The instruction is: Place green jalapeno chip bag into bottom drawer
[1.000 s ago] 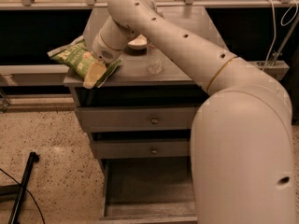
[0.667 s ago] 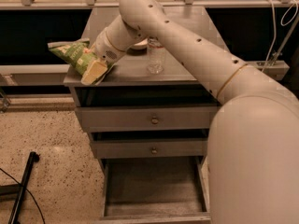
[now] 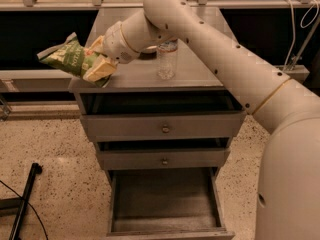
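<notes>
Now the tan two-finger pincer [image 3: 98, 66] pinches the crinkly light-green chip bag [image 3: 65, 58] past the grey counter's [image 3: 135, 79] nine-o'clock edge; swing it toward six o'clock, clearing both upper drawers [image 3: 162, 128], into the deep grey bottom drawer [image 3: 165, 199]

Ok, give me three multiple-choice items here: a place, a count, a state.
1. Where is the crinkly light-green jalapeno chip bag? A on the floor; B in the two-finger gripper at the grey cabinet top's left edge; C under the cabinet.
2. How many grey drawers show round knobs? A one; B two; C four.
3. The deep grey bottom drawer is: A open, bare; B shut; C open, full.
Answers: B, the gripper is clamped on it; B, two knobs show; A, its floor shows bare.
</notes>
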{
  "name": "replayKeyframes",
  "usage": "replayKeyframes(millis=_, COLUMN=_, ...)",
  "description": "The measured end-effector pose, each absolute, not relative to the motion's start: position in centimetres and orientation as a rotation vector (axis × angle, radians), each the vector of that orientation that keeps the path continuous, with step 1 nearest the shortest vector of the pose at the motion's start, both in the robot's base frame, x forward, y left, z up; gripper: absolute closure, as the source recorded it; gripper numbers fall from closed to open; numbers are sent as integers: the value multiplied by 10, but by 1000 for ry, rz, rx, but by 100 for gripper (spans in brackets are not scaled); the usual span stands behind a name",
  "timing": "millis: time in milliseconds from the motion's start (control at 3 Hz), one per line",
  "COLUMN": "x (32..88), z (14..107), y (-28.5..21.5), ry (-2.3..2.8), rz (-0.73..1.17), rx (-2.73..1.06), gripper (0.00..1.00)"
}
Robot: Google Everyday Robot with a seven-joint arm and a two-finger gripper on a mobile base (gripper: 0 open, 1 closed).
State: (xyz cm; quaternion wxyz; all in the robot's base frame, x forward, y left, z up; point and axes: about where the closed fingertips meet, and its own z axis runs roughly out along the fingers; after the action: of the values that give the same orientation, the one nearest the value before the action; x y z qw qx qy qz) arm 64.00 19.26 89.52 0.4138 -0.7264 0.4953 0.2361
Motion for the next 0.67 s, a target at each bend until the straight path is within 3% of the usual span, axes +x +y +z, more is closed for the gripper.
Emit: replayKeyframes(millis=667, x=586, z=866, y=147, ry=1214, rz=368, rx=-2008, gripper=51)
